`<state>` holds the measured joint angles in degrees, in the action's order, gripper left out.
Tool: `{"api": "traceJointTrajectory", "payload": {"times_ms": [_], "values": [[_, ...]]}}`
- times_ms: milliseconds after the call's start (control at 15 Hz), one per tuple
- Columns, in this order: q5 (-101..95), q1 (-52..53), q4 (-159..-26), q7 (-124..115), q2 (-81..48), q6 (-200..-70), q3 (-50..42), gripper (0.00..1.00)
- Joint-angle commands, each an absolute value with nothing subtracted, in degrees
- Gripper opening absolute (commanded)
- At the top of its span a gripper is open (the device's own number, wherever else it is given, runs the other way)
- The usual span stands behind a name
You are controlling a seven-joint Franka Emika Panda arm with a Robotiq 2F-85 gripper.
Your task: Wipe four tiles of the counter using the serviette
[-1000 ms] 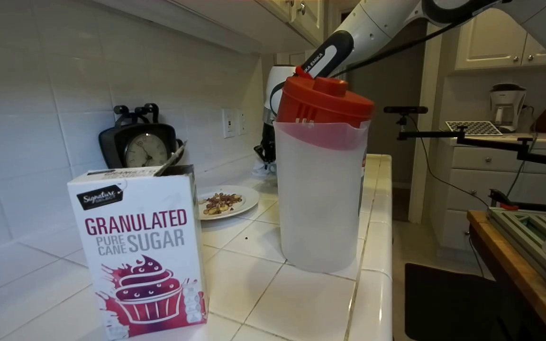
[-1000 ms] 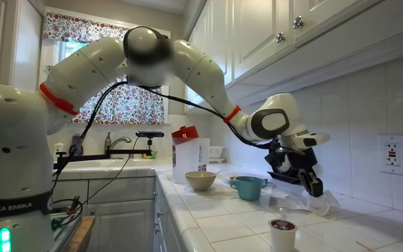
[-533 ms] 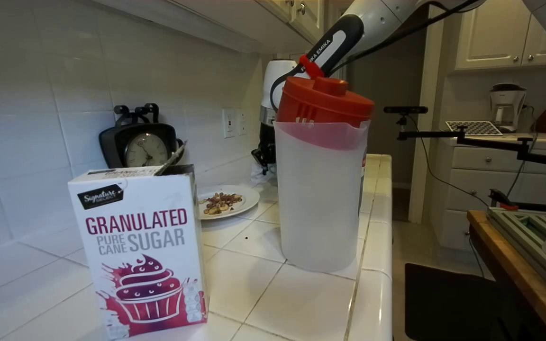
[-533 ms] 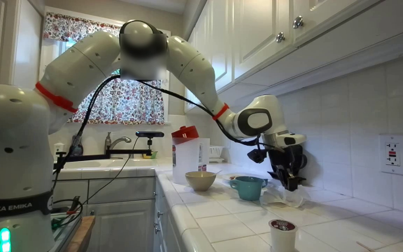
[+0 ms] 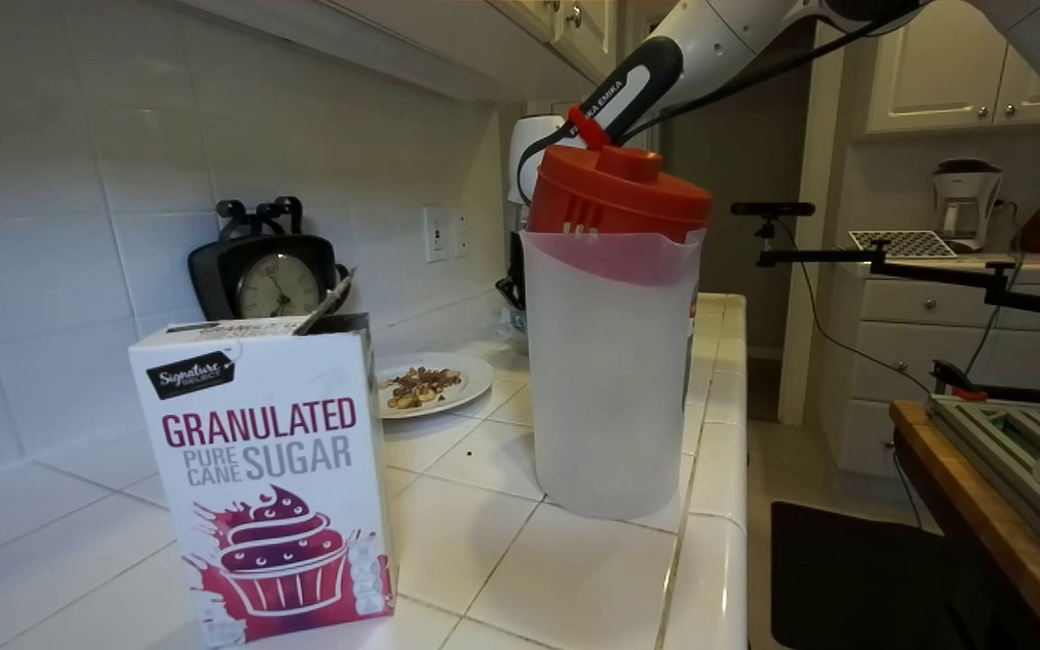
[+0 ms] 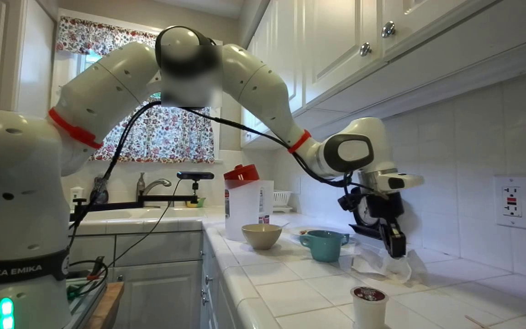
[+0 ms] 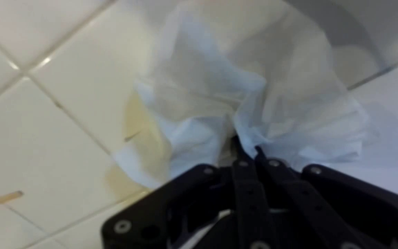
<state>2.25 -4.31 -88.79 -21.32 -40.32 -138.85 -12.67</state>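
My gripper [image 6: 397, 253] is shut on the white, crumpled serviette [image 6: 411, 268], low over the tiled counter [image 6: 290, 294]. In the wrist view the closed fingertips [image 7: 249, 150] pinch a fold of the serviette [image 7: 288, 103], which spreads out on the glossy white tiles of the counter [image 7: 74, 107]. A tan wet stain [image 7: 117, 183] shows at the serviette's left edge; the rest of it is under the cloth or hidden. In an exterior view the pitcher hides most of the gripper, above the counter [image 5: 574, 578].
A teal cup [image 6: 327, 249] and beige bowl [image 6: 261, 237] stand near the serviette. A coffee pod [image 6: 369, 308] and thin stick [image 7: 0, 200] lie nearer the front. A red-lidded pitcher [image 5: 615, 388], plate of nuts [image 5: 475, 388], sugar box [image 5: 267, 469] and tiled wall [image 6: 480, 146] are around.
In an exterior view, my gripper swung left toward the teal cup and turned, then came partway back right. The serviette slid along with it. The other objects stay put.
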Motion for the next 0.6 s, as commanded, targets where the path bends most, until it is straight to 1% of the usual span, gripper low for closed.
{"api": "traceJointTrajectory", "payload": {"times_ms": [0, 200, 533], "values": [[5.12, -8.04, -81.92, -24.63, -44.62, -133.32, -12.86, 0.0], [6.13, -9.45, -79.98, -25.53, -45.26, -132.07, -12.51, 0.0], [5.13, -5.85, -81.35, -24.04, -43.82, -134.54, -9.64, 0.0]]}}
